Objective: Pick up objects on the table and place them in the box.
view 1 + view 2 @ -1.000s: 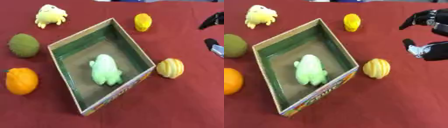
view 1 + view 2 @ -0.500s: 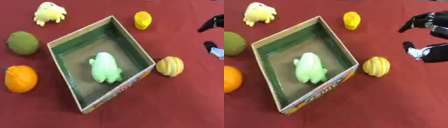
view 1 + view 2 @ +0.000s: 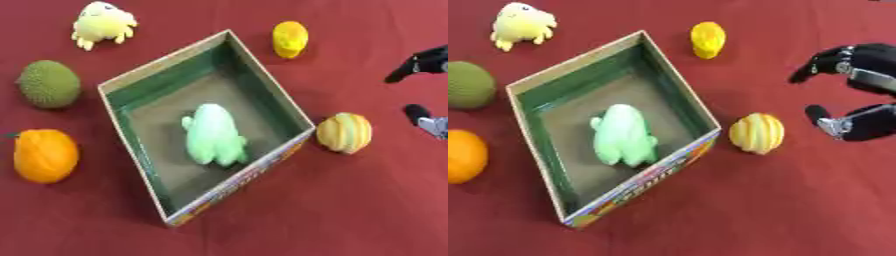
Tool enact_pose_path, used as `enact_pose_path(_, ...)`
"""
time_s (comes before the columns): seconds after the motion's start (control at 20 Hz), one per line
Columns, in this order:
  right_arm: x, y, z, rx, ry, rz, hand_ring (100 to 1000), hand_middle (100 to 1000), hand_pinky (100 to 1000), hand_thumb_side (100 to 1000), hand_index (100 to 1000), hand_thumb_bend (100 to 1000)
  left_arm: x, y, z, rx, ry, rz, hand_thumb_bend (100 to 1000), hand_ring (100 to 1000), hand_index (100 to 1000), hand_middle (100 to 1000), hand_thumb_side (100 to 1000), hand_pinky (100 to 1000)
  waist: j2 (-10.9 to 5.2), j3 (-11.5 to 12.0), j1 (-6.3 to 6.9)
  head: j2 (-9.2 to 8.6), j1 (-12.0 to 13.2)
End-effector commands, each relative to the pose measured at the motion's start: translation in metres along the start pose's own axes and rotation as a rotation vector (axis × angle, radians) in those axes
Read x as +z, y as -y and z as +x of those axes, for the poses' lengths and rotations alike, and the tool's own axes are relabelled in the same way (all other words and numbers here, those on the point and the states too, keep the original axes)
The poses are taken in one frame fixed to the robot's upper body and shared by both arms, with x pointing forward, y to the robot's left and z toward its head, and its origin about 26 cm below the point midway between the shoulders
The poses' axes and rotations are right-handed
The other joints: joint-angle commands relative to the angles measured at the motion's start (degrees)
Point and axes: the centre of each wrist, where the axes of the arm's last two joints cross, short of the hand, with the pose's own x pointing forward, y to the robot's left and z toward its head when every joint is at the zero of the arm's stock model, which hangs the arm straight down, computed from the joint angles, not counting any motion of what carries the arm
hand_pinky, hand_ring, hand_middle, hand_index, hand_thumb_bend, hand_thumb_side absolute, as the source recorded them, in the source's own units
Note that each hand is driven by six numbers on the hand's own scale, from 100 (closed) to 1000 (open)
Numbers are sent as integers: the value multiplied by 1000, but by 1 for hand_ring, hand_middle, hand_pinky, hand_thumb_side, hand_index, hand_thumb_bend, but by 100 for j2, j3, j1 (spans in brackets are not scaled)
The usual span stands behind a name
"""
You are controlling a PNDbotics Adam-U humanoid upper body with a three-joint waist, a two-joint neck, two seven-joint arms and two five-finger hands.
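Change since the earlier frames: the whole scene has slid a little in view, which reads as head tilt; the objects keep their spacing, and the right hand (image 3: pixel 852 100) stays at the right edge, slightly nearer the striped fruit.

Box (image 3: pixel 674 90): cardboard, green inside, set askew at the centre of the red table (image 3: pixel 737 215). Contents: one pale green plush (image 3: pixel 621 135), lying on the floor of the box.

Striped fruit (image 3: pixel 757 132): yellow-orange, on the table just beside the box's right corner, not touching the hand. Judged the next item to be picked.

Yellow item (image 3: pixel 707 39): small, beyond the box, near its far corner.

Yellow plush (image 3: pixel 102 24): far left of the table, well apart from the box.

Green fruit (image 3: pixel 49 83): rough-skinned, left of the box.

Orange (image 3: pixel 44 155): left of the box, nearer than the green fruit.

Right hand: spread wide, fingers above and thumb below with a clear gap, holding nothing, just to the right of the striped fruit.

Left hand: not in view.

Risks, as judged: the fruit is round and sits against the box wall, so a closing thumb could nudge it, roll it away, or push the light box askew. On release, it could land on the green plush and bounce out.
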Motion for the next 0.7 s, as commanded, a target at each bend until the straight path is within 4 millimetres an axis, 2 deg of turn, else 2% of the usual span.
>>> enact_pose_path(0.05, 0, 7, 5, -17, -15, -30, 850, 767, 865, 100, 820, 196, -6, -5, 12, -6, 40, 9, 106, 756, 833, 690, 824, 742, -95, 13, 16, 30, -22)
enact_pose_path(0.25, -3, 5, 8, -40, -40, -43, 852, 775, 864, 100, 823, 242, -6, -4, 12, 1, 39, 5, 105, 756, 831, 687, 823, 742, -72, 40, 21, 61, -49)
enact_pose_path(0.35, -6, 4, 10, -37, -51, -48, 852, 778, 865, 100, 827, 307, -6, -3, 13, 5, 39, 4, 104, 756, 831, 686, 823, 742, -63, 56, 24, 70, -66)
enact_pose_path(0.7, -21, -7, 25, 11, -79, -46, 848, 775, 861, 100, 825, 346, -6, 1, 11, 20, 28, -1, 107, 755, 829, 681, 827, 741, -24, 109, 30, 56, -92)
